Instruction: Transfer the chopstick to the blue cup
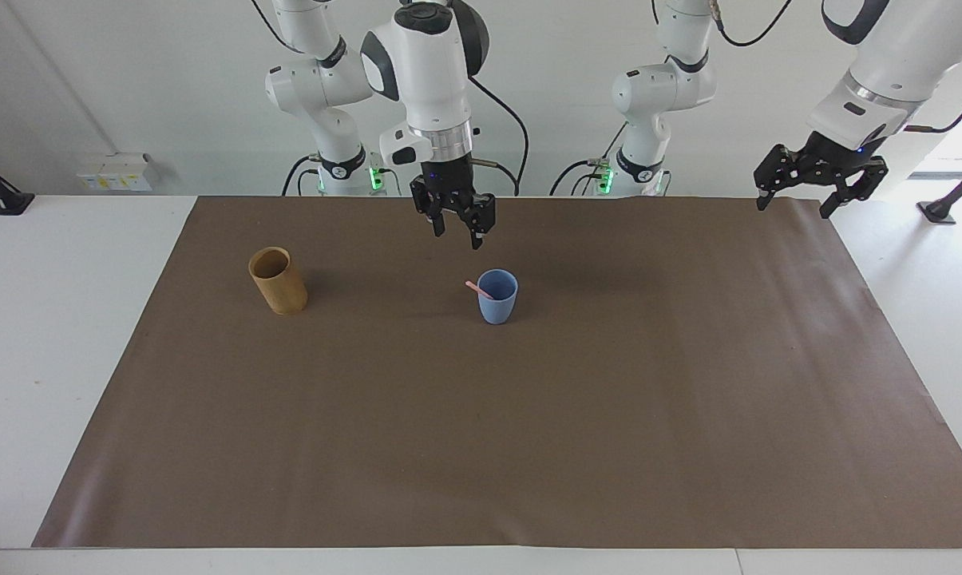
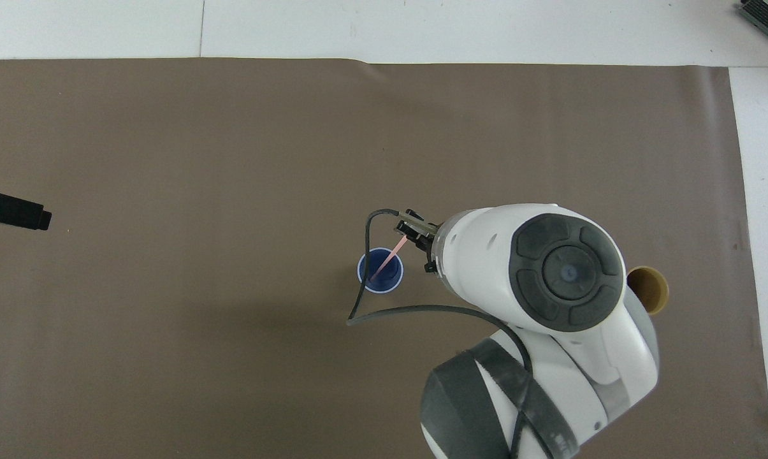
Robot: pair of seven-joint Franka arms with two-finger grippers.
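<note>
The light-blue cup (image 1: 497, 298) (image 2: 387, 282) stands upright on the brown mat (image 1: 528, 439). A pale pink chopstick (image 1: 478, 289) (image 2: 391, 257) rests in it, its lower end inside and its upper end leaning over the rim toward the right arm's end of the table. My right gripper (image 1: 457, 235) (image 2: 420, 245) hangs open above the chopstick's upper end, apart from it and holding nothing. My left gripper (image 1: 793, 206) (image 2: 14, 213) waits open and raised over the mat's corner at the left arm's end.
A tan wooden cylindrical holder (image 1: 278, 281) (image 2: 650, 290) stands on the mat toward the right arm's end, partly covered by the right arm in the overhead view. The right arm's black cable (image 2: 384, 312) loops above the mat by the cup.
</note>
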